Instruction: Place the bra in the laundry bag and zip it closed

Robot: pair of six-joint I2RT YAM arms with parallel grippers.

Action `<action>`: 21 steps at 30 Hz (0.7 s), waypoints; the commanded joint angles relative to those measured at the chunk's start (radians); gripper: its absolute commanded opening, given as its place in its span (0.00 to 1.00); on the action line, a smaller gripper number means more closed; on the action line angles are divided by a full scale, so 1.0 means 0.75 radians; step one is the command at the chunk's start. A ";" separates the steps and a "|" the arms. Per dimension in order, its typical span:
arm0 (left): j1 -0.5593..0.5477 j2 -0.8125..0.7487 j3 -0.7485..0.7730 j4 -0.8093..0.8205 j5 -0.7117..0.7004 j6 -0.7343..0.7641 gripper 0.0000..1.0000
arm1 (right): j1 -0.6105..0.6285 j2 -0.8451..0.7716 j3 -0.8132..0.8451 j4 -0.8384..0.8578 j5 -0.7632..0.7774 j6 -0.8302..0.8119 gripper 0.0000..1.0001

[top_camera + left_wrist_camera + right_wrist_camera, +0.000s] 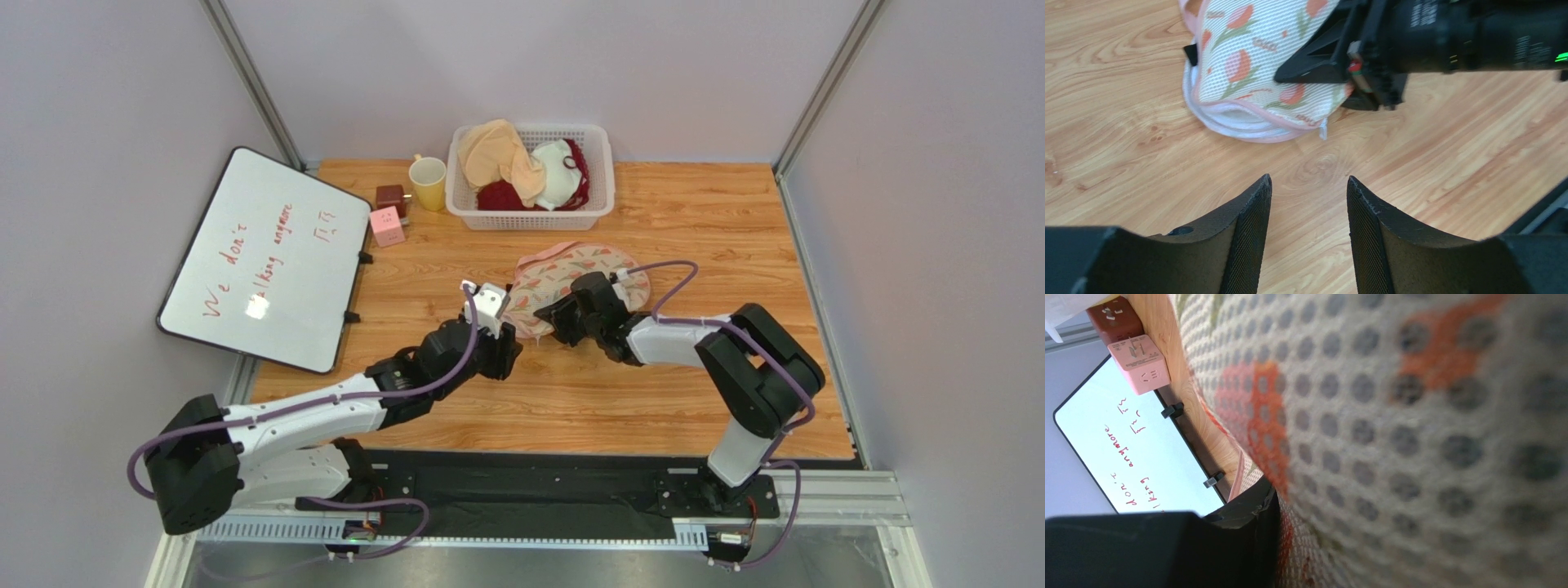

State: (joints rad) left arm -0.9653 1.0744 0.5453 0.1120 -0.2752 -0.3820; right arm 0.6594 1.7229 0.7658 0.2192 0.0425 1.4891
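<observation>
Cream, pink-edged laundry bag (pixel 567 262) is pressed by the right gripper (pixel 548 321), grip unclear; left gripper (pixel 1308 185) is held parted, empty, over bare table (pixel 1444 153).

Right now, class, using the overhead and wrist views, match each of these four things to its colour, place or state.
Things:
1 laundry bag
2 mug
3 whiteboard
4 left gripper

Descriptions:
A open, holding nothing
B red handwriting on it
C yellow, beside the basket
D pink flower print

Pairs: 1-D, 2-C, 3-B, 4-A
</observation>
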 commanded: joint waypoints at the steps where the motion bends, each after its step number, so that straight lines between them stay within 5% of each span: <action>1: -0.036 0.076 -0.021 0.218 -0.148 0.094 0.55 | 0.000 -0.129 0.057 -0.220 0.148 0.033 0.14; 14: -0.046 0.228 -0.201 0.666 -0.016 0.227 0.50 | 0.043 -0.086 0.171 -0.376 0.142 0.050 0.13; 19: -0.018 0.361 -0.185 0.783 0.083 0.272 0.33 | 0.043 -0.094 0.192 -0.423 0.154 0.003 0.12; 21: -0.016 0.414 -0.179 0.838 0.095 0.274 0.34 | 0.043 -0.103 0.202 -0.456 0.154 0.009 0.12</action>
State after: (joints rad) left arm -0.9863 1.3243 0.3939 0.5896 -0.2615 -0.2214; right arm 0.6861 1.6627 0.8696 -0.0780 0.1143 1.5028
